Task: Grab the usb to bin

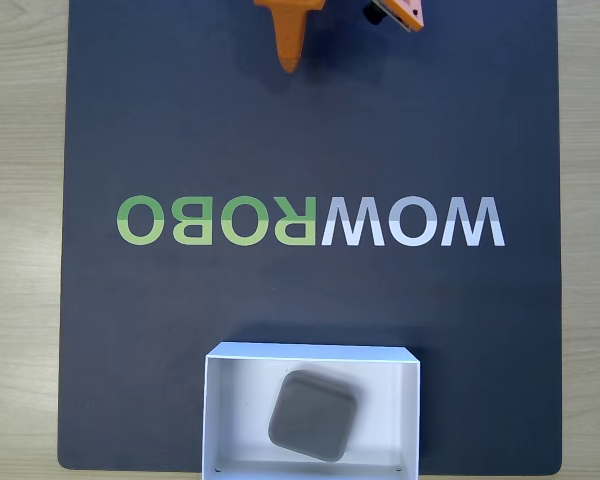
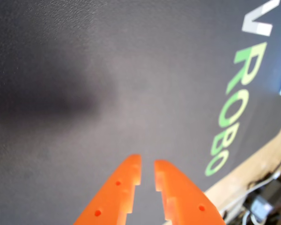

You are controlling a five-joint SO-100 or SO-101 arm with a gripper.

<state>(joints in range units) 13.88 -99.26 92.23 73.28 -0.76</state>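
USB (image 1: 313, 415), the grey rounded pad, already lies flat on the white floor of the bin (image 1: 212, 410), turned a bit askew to the walls, roughly mid-box w/ clear floor on both sides. Bin sits at the near edge of the dark mat (image 1: 130, 350) in the fixed view, centred along that edge, below the WOWROBO lettering (image 1: 310, 221).

Gripper (image 2: 147, 174) is well apart from all this, up at the far edge of the mat; fixed view shows just an orange finger tip (image 1: 290, 40) there. Wrist view: jaws nearly closed, only a thin slit between them, nothing held, bare mat underneath.

Judgement: drop looks done, so the step in hand is prob. the retreat/park. To do it well:
- keep jaws empty and high, no sweep back over the box
- don't clip the thin bin walls; box looks light and would likely slide on the mat
- pad is not leaning on a wall, so no nudge needed; leave as is
- wood counter (image 1: 20, 240) around the mat has cables at one corner in wrist view, steer clear.
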